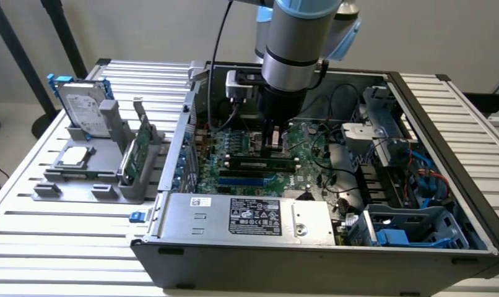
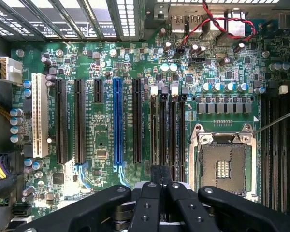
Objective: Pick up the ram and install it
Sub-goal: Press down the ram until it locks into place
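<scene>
On the slatted table (image 1: 34,247), at the exterior view's left, a grey fixture (image 1: 68,185) is seen. In it a hard drive (image 1: 83,105) is held upright, a silver processor (image 1: 74,156) is laid flat, and a green card (image 1: 134,154) is stood on edge. Just beside the fixture, toward the exterior view's right, an open case (image 1: 316,266) is placed. A labelled power supply (image 1: 249,216) is mounted along its near wall. Behind the power supply the motherboard (image 1: 233,142) is laid bare. The ram (image 1: 254,164) is found on this board, stood on its long edge along a memory slot, near the middle of the case. The arm (image 1: 295,49) is brought down from above, and the gripper (image 1: 272,145) is set right over the ram, near the middle of its length. The fingers are drawn fully together. The ram is not pinched between them. Farther to the exterior view's right, cables and a blue drive cage (image 1: 407,232) are housed in the case. In the wrist view the gripper (image 2: 159,193) is seen with its black fingers (image 2: 147,203) pressed side by side over the motherboard (image 2: 111,72). On the board a white slot (image 2: 38,113), a blue slot (image 2: 117,121) among black ones, an open processor socket (image 2: 224,164) and a twisted red and black wire (image 2: 217,21) are shown.
</scene>
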### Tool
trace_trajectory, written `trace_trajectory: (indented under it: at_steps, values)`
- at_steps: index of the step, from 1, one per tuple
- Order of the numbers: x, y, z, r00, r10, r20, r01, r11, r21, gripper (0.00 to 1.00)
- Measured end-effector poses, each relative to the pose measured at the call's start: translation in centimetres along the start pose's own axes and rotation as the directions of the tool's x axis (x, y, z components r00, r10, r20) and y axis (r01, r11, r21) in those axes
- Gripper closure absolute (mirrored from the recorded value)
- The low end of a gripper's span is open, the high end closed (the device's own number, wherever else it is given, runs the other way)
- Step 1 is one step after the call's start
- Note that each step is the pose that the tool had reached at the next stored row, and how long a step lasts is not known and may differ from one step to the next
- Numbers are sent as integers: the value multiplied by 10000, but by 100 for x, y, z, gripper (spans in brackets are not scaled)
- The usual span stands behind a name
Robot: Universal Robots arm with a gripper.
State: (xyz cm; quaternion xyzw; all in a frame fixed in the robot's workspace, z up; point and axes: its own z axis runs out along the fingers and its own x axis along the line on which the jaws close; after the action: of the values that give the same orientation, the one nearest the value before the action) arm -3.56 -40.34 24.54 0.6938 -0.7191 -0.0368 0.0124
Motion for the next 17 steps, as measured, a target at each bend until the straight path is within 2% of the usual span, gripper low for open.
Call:
trace_trajectory:
  at_steps: [6, 9, 11, 14, 17]
  values:
    - [0, 0, 0, 10000, 0, -1, 0, 10000, 0, 89]
    - [0, 1, 2, 10000, -2, -1, 2, 10000, 23, 89]
    - [1, 8, 11, 10000, -4, 3, 4, 10000, 78, 89]
    - [3, 33, 29, 10000, -13, 10, 12, 9998, 206, 89]
    - [3, 47, 46, 10000, -19, 15, 19, 9996, 274, 89]
